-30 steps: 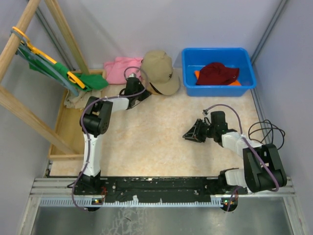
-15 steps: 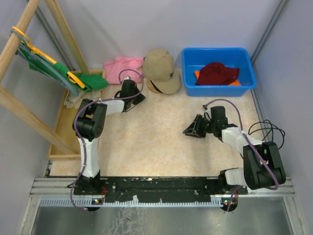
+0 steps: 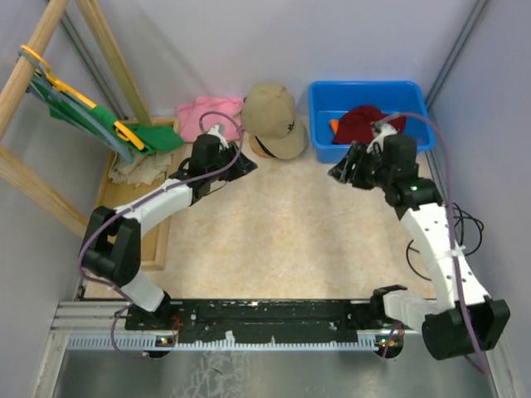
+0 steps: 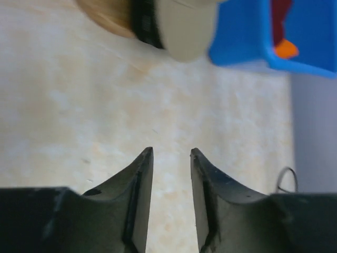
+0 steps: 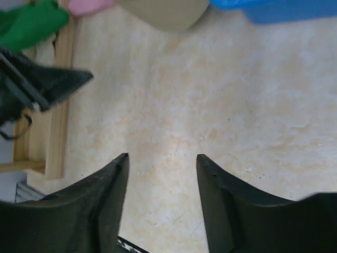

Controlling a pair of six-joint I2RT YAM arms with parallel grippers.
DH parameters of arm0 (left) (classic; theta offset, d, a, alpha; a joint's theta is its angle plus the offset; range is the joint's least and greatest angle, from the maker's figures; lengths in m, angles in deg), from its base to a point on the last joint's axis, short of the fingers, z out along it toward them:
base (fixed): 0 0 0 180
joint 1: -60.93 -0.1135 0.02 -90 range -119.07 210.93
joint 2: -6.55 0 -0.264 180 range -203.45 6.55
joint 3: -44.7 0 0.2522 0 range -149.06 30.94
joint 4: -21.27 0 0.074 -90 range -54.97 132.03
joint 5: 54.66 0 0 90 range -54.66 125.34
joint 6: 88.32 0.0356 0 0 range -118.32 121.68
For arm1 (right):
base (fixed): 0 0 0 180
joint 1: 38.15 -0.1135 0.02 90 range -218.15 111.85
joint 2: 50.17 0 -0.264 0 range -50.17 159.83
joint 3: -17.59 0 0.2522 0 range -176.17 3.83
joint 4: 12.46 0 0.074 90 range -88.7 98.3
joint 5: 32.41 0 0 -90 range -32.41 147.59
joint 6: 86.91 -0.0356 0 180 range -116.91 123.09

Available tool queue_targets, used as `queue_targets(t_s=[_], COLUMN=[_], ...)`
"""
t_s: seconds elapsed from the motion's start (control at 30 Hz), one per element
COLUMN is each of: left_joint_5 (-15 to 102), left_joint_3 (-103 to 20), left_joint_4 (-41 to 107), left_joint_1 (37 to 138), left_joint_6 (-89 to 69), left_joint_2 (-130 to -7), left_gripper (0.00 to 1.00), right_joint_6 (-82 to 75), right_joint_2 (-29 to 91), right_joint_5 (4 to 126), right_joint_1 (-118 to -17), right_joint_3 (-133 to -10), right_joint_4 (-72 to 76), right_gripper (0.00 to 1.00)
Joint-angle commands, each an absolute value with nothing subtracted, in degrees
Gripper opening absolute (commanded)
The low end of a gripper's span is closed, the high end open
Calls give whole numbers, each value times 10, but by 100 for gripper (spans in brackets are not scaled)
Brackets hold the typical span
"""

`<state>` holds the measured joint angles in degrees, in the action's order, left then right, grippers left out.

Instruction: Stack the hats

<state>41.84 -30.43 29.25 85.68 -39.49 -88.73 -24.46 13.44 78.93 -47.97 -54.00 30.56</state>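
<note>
The tan cap [image 3: 272, 118] lies on the table at the back, left of the blue bin [image 3: 419, 137]. In the bin, the dark red hat [image 3: 365, 123] lies on the orange bucket hat [image 3: 334, 126]. No black cap is in view. My left gripper [image 3: 247, 164] is open and empty, just in front and to the left of the tan cap. In the left wrist view the gripper [image 4: 169, 155] points at the cap's brim [image 4: 181, 31] and the bin [image 4: 245, 37]. My right gripper [image 3: 338, 172] is open and empty at the bin's front left corner, and over bare table in its wrist view [image 5: 162, 158].
A pink folded cloth [image 3: 203, 116] lies left of the tan cap. A green garment on a yellow hanger [image 3: 124, 133] hangs from a wooden rack at the left, above a wooden tray [image 3: 104, 215]. Loose cables [image 3: 448, 220] lie at the right edge.
My right arm has risen and swung from mid-table back toward the blue bin's front left corner. My left arm has stretched out, with its gripper still by the tan cap.
</note>
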Motion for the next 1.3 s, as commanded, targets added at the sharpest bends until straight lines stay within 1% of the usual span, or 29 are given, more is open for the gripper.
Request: queue_targets(t_s=[0.0,0.07,0.13,0.17,0.3,0.4,0.47,0.63,0.73,0.87,1.0,1.07,1.27], left_joint_5=[502,530,571,588,629,648,659,688,696,710,721,728,751], left_joint_3=[-314,-328,-342,-348,-361,-355,-344,-331,-320,-314,-310,-303,-274], left_joint_4=[350,367,375,376,367,349,328,307,299,293,296,296,285], left_joint_1=[901,910,914,915,917,918,918,917,917,913,906,900,870], left_joint_6=[-334,-317,-312,-310,-308,-320,-330,-343,-341,-339,-334,-333,-337], left_joint_2=[-830,-824,-826,-830,-838,-839,-839,-853,-856,-864,-870,-871,-870], left_gripper=[51,60,65,68,70,71,72,71,71,71,71,71,71], right_joint_6=[-209,-211,-224,-237,-277,-300,-294,-214,-184,-179,-191,-189,-191], right_joint_2=[94,94,97,99,108,104,93,70,67,60,44,41,54], right_joint_5=[615,555,496,461,311,222,211,284,296,299,375,394,370], right_joint_1=[-476,-476,-476,-476,-476,-476,-461,-311,-262,-239,-193,-177,-172], right_joint_3=[-693,-754,-810,-835,-922,-964,-978,-957,-951,-928,-856,-830,-802], right_joint_4=[467,528,601,638,794,863,869,868,868,868,842,825,794], right_gripper=[59,71,76,81,89,97,97,97,95,92,91,89,88])
